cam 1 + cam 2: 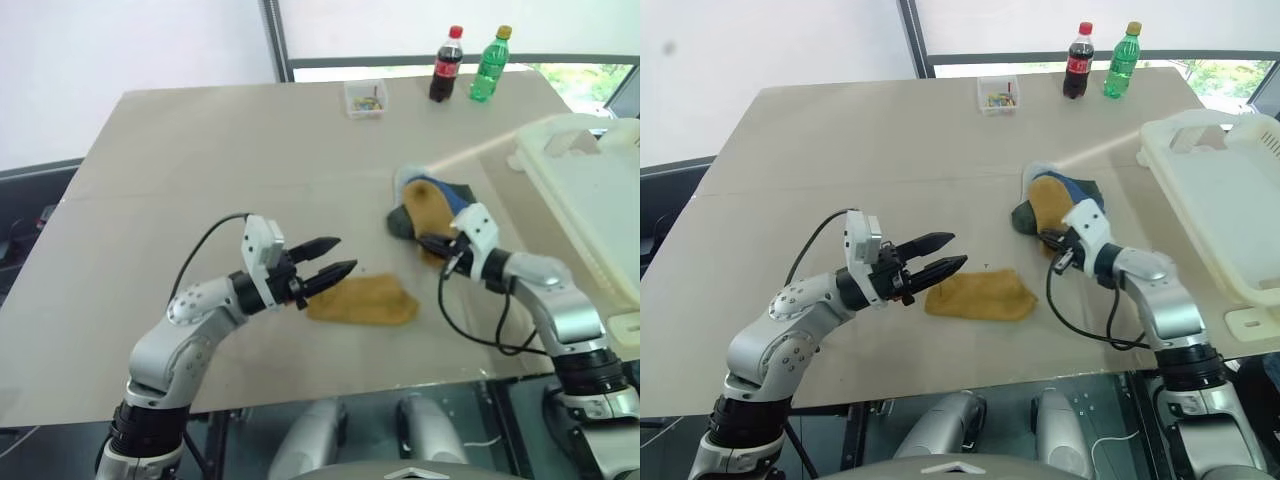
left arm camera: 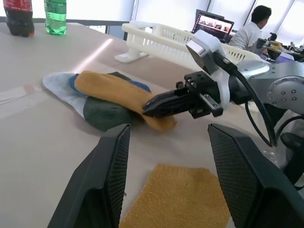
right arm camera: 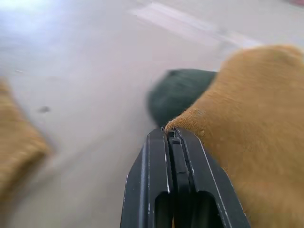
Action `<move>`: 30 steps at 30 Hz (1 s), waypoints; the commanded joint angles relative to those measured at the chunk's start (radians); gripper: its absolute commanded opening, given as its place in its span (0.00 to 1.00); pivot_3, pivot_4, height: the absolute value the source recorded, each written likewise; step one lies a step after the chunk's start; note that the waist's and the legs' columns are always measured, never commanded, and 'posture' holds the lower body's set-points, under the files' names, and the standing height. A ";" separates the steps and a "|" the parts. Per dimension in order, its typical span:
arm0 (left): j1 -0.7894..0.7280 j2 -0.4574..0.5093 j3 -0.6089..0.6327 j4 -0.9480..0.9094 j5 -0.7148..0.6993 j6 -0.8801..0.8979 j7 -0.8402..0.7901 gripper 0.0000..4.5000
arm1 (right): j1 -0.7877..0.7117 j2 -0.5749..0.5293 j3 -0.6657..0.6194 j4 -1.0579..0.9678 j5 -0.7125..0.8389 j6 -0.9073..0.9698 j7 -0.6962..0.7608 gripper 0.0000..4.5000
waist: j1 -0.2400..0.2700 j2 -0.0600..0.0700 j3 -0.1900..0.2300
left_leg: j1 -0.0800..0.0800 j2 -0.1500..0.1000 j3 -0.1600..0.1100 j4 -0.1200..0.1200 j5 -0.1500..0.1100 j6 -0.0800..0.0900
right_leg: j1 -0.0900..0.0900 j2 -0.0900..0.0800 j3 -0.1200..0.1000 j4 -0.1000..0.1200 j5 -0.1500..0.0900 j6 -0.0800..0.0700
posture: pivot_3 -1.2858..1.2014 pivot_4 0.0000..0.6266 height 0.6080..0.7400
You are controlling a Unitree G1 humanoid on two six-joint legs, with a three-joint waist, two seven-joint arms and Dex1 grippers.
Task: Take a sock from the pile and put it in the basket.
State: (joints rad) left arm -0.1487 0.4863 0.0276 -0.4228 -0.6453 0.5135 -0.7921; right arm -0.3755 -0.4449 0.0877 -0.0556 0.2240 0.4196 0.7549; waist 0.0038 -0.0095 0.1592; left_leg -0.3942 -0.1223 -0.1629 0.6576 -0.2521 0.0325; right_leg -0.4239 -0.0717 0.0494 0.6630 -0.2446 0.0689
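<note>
Apparently, the basket (image 1: 1225,215) holds no sock I can see.

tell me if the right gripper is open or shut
Shut. In the right wrist view the right gripper has its two black fingers pressed together with no gap, at the edge of the mustard sock on the pile.

The left tool (image 2: 166,180) is holding its two black fingers (image 2: 102,185) wide apart over a flat mustard sock (image 2: 173,197) lying on the counter (image 2: 38,137). Beyond it, the right tool (image 2: 154,105) is pinching the end of another mustard sock (image 2: 116,92) draped across the pile (image 2: 99,102) of dark green, blue and pale socks. Farther back the white basket (image 2: 156,40) is sitting on the counter, two bottles (image 2: 35,16) are standing at the far edge, and a person (image 2: 251,31) is sitting at a screen.
</note>
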 commanded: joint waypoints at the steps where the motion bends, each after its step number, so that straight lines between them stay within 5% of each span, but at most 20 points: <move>1: 0.009 0.003 0.007 -0.020 0.001 -0.026 -0.006 0.61 | -0.048 0.020 0.006 -0.045 0.026 0.009 0.002 0.03 | -0.002 0.000 0.000 | 0.000 0.000 0.000 0.000 0.000 0.000 | 0.000 0.000 0.000 0.000 0.000 0.000 | 0.52 0.24 0.91; 16: 0.055 0.034 0.059 -0.026 -0.005 -0.028 0.005 0.61 | -0.160 0.100 0.124 0.013 -0.050 -0.040 -0.003 0.03 | -0.015 0.000 0.000 | 0.000 0.000 0.000 -0.001 0.000 0.000 | -0.001 0.000 0.000 0.000 0.000 0.000 | 0.52 0.24 0.91; 18: 0.061 0.037 0.065 -0.030 -0.005 -0.027 0.009 0.61 | -0.135 0.077 0.112 -0.037 -0.060 -0.028 -0.017 0.15 | -0.011 0.000 0.000 | 0.000 0.000 0.000 -0.001 0.000 0.000 | -0.001 0.000 0.000 0.000 0.000 0.000 | 0.52 0.24 0.91; 23: 0.065 0.040 0.068 -0.042 -0.009 -0.025 0.018 0.61 | -0.040 0.022 0.092 -0.183 -0.085 0.049 -0.080 0.62 | -0.013 0.000 0.000 | 0.000 0.000 0.000 -0.003 0.000 0.000 | -0.002 0.000 0.000 0.000 0.000 0.000 | 0.52 0.24 0.91; 30: 0.046 0.046 0.057 -0.022 -0.008 -0.027 -0.002 0.61 | 0.022 0.028 0.095 -0.243 -0.150 0.099 -0.195 0.62 | -0.016 0.000 0.000 | 0.000 0.000 0.002 -0.003 0.000 0.000 | -0.003 0.000 0.002 0.001 0.000 0.000 | 0.52 0.24 0.91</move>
State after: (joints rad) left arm -0.0829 0.5235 0.0748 -0.4227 -0.6443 0.5005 -0.7837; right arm -0.3543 -0.4229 0.1926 -0.2612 0.0910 0.5212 0.5914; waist -0.0124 -0.0094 0.1592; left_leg -0.3943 -0.1220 -0.1611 0.6542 -0.2520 0.0323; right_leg -0.4268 -0.0714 0.0513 0.6638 -0.2446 0.0688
